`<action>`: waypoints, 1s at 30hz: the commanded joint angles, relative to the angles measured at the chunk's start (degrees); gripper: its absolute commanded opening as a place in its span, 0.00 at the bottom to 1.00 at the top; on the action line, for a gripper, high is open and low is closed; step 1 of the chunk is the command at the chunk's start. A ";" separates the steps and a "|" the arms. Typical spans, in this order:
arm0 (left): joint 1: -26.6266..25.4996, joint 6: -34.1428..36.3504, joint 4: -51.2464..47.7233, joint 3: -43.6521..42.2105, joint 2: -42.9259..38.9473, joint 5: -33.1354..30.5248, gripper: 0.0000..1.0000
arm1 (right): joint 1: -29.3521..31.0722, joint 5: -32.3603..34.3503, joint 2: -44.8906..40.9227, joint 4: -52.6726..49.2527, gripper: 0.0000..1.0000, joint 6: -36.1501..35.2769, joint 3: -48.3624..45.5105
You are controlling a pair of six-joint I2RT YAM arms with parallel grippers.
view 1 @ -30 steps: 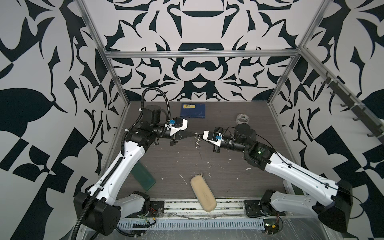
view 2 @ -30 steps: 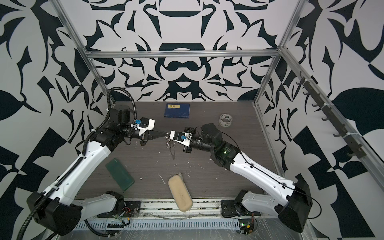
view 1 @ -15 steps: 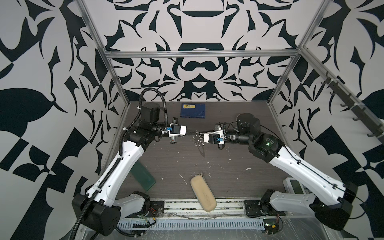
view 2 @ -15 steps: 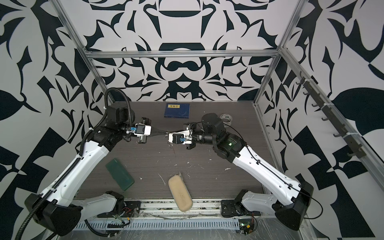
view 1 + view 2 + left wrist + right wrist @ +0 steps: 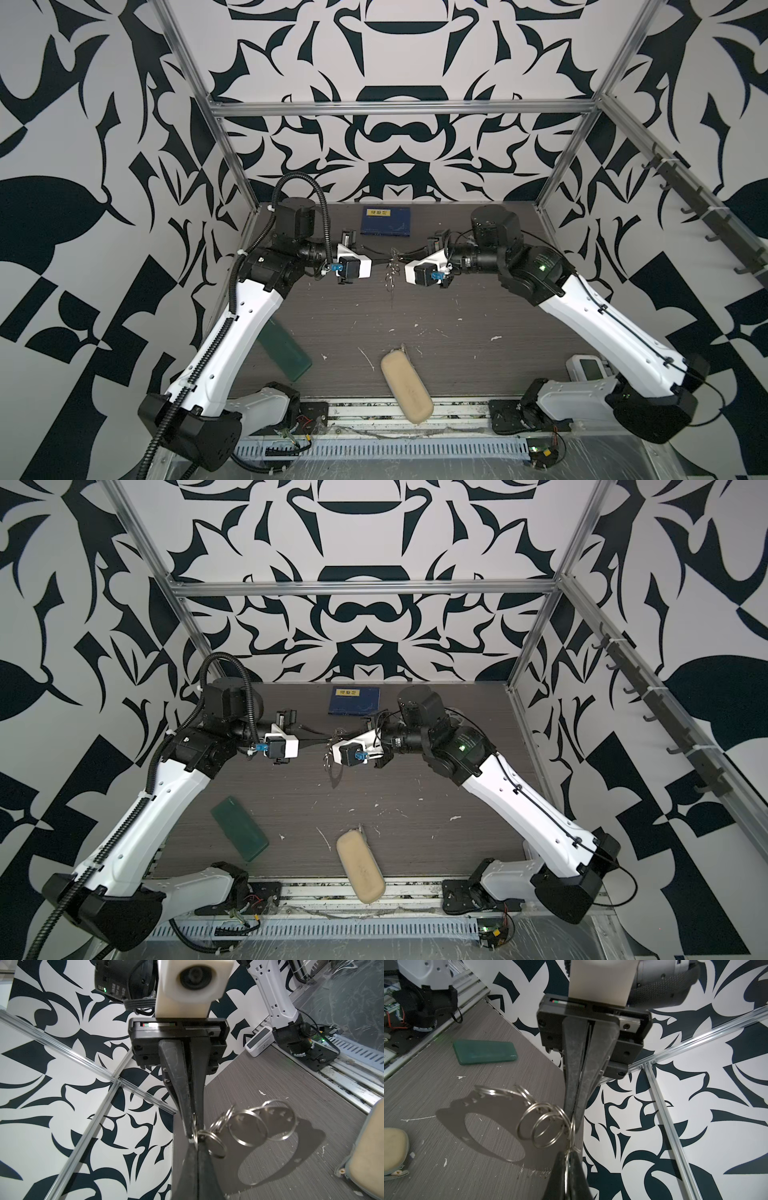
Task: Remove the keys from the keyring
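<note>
Several silvery wire rings, linked in a loose bunch with a thin dark loop hanging under them, make up the keyring (image 5: 245,1128), which hangs in the air above the middle of the surface in both top views (image 5: 391,269). Whether a key sits among the rings cannot be told. The left gripper (image 5: 195,1144) and the right gripper (image 5: 567,1155) meet tip to tip. The jaws of each are clenched on the same wire ring at one end of the bunch, and the other rings dangle beside them.

Below lies the dark grey wood-grain surface (image 5: 457,332), scattered with small white flecks (image 5: 368,359). A tan oblong soft case (image 5: 406,386) lies near the front, with one end over the edge. A dark green flat rectangular case (image 5: 239,828) lies at the front left, close beside the left arm. A dark blue rectangular box with a yellow label (image 5: 386,221) rests against the back. A small white device with a screen (image 5: 586,368) sits by the base of the right arm.

Black-and-white patterned walls (image 5: 395,50) enclose the space on three sides, braced by silvery aluminium rails (image 5: 399,108). A dark strip of hooks (image 5: 706,212) runs along the right wall, and a pale slotted cable duct (image 5: 395,449) lines the front.
</note>
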 commanded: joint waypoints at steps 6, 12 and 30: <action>0.31 3.91 -7.99 2.20 0.43 0.54 0.00 | -2.48 -2.62 -0.22 -2.70 0.00 4.59 10.89; 0.37 2.28 -8.73 3.76 0.17 2.25 0.00 | -4.67 -5.00 1.32 -4.23 0.00 5.67 12.63; 1.26 -2.95 -13.75 8.97 2.78 4.20 0.00 | -4.13 6.90 2.77 -0.67 0.00 -19.96 10.92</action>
